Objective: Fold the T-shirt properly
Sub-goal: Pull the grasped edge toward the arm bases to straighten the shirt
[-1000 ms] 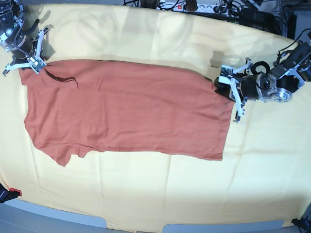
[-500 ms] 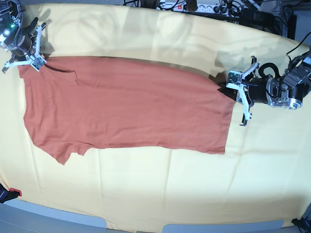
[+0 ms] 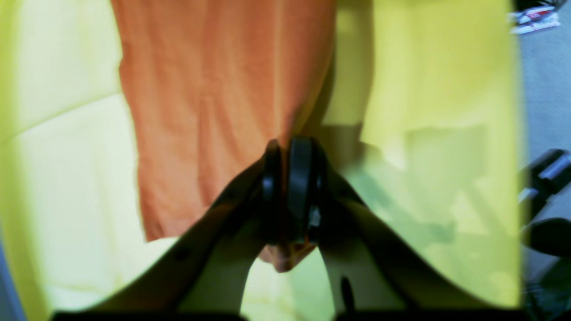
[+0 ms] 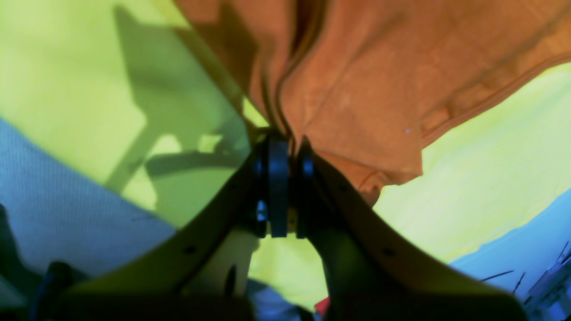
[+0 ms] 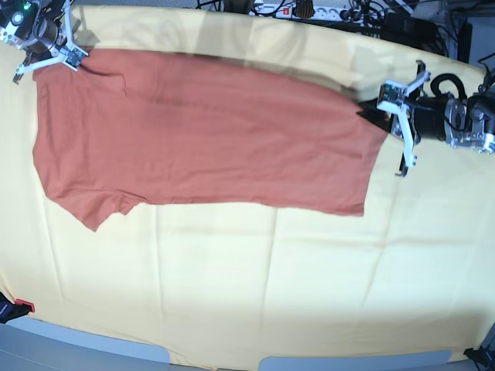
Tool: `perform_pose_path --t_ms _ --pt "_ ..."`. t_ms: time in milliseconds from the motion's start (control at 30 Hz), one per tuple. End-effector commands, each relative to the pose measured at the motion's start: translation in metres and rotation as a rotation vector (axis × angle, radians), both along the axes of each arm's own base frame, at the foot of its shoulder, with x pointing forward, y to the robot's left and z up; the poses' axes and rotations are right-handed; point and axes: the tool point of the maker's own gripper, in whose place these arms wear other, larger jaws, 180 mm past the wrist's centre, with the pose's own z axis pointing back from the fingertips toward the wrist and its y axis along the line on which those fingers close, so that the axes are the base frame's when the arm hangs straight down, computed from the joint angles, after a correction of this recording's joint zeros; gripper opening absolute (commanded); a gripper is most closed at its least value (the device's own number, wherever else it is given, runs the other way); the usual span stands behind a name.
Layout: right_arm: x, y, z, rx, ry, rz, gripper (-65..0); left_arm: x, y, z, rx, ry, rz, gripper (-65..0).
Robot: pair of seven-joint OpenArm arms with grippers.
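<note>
At the far left corner of the base view, the right end effector (image 5: 68,56) has its jaws pressed together on the shoulder corner of the T-shirt (image 5: 209,131). Its wrist camera shows it well: bunched rust-orange fabric squeezed between the two black pads (image 4: 279,187), with folds running up and away from the pinch. That arm sits right at the frame's edge, angled in toward the shirt.

Over on the other side, the left end effector (image 5: 384,112) is doing the same thing, clamped tight on the hem corner, and a little nub of orange cloth pokes out below the pads (image 3: 299,191) in the wrist view. This arm reaches in nearly level from the right edge, with its black fingers pointing back toward the shirt.

The T-shirt itself is stretched between the two pinch points. Its far edge looks lifted, since there's a dark shadow line along it, while the near edge and the one visible sleeve lie on the pale yellow cloth (image 5: 271,294) covering the worktop. It looks folded in half lengthwise.

Cables and a power strip (image 5: 309,11) sit past the far edge.
</note>
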Motion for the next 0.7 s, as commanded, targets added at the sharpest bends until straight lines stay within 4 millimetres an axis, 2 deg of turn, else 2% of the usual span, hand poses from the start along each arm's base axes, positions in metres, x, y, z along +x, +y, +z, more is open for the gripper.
perform_pose_path --t_ms 0,67,300,333,367,467,533,567,667 --pt "0.0 -0.007 0.005 -0.036 0.007 0.012 -65.0 -0.001 0.002 0.008 -0.003 -0.006 0.002 -65.0" --pt "-0.005 -0.008 0.004 -0.043 0.021 0.01 -65.0 -0.007 0.004 0.004 0.01 0.007 -0.006 -65.0" --pt "-0.008 -0.009 0.003 -0.044 0.034 0.001 -65.0 -0.008 0.006 0.001 0.02 0.006 -0.012 -65.0" --pt "-0.008 -0.009 0.003 -0.045 0.035 0.001 -65.0 -0.008 0.006 0.001 0.02 0.006 -0.012 -63.2" --pt "-0.008 -0.009 0.003 -0.047 0.036 0.0 -65.0 -0.008 0.006 0.001 0.019 0.006 -0.012 -56.6" --pt "-0.011 -0.007 0.004 -0.037 0.048 -0.011 -41.7 -0.009 0.005 0.002 0.013 0.014 -0.004 -33.4" --pt "-0.013 -0.002 0.006 -0.027 0.062 -0.023 -27.8 -0.009 0.004 0.002 0.009 0.017 -0.001 -24.7" --pt "-0.013 0.0 0.008 -0.025 0.067 -0.024 -25.1 -0.009 0.005 0.002 0.012 0.017 0.0 -24.1" --pt "-0.008 0.007 0.019 -0.037 0.042 -0.014 -24.8 -0.007 0.007 0.001 0.029 0.011 0.005 -24.3"
